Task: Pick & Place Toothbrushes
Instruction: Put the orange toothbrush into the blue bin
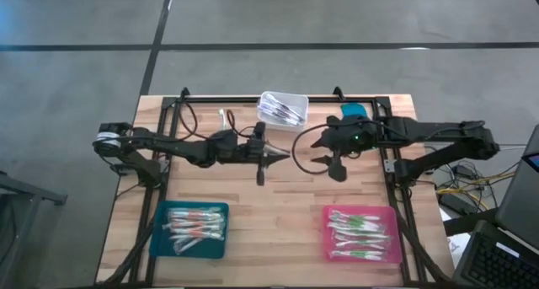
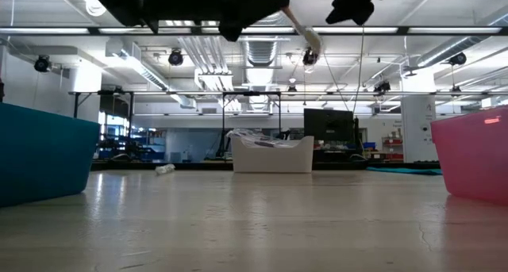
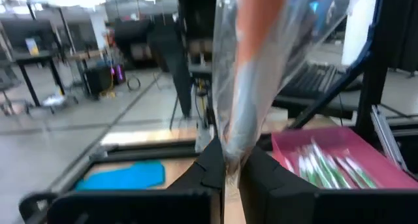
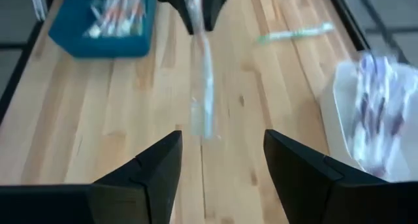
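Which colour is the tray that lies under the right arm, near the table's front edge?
Pink; the tray shows best in the high view.

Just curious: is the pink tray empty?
No, the pink tray holds a heap of toothbrushes with green accents.

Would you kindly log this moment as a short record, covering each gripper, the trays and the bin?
left gripper: shut on a wrapped toothbrush, above mid-table
right gripper: open, holding nothing, facing the left gripper
teal tray: near left corner, toothbrushes with orange accents inside
pink tray: near right, toothbrushes with green accents inside
white bin: far edge, centre, holds more wrapped brushes
loose toothbrush: on the table left of the bin
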Available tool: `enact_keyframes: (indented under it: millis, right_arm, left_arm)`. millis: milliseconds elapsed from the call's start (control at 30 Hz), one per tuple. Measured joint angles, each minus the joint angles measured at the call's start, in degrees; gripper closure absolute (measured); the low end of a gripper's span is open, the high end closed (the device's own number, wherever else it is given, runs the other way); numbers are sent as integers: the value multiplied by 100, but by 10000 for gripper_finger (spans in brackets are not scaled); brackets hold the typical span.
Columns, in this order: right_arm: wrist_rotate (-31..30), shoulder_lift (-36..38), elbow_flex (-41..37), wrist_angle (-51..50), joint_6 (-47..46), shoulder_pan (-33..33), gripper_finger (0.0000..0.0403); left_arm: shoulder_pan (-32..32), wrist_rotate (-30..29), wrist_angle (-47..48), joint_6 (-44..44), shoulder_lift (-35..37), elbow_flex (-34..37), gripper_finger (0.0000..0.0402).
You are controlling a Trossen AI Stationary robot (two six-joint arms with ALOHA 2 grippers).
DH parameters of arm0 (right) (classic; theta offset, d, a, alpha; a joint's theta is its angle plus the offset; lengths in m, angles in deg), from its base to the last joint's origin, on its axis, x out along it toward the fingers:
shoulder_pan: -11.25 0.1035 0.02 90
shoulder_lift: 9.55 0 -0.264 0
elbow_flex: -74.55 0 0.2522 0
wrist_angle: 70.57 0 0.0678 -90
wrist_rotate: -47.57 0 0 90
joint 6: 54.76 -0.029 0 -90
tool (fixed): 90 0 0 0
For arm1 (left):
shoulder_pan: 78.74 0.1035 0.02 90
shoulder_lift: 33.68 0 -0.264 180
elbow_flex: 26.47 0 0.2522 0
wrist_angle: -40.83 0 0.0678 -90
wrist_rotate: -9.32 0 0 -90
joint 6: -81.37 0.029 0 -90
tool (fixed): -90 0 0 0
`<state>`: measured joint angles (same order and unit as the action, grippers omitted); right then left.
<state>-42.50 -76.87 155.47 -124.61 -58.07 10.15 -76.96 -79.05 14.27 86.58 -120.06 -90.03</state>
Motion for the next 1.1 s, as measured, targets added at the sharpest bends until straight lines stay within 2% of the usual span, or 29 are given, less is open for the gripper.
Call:
enact_keyframes:
  millis: [200,367,767,1100]
  right_arm:
    - [4,165,-1050,1883,162,0,201]
    - [4,38,-1451,2941,233,-2,210]
    - [-5,-573,-1273,3222,325,-4,245]
    - [0,-582,-1113,3200,236,-4,343]
  left_arm:
    - [0,33,-268,187,7,0,379]
    - [0,33,-278,219,7,-9,378]
    - [0,31,-471,404,5,-20,378]
    - [-1,27,-453,421,5,2,378]
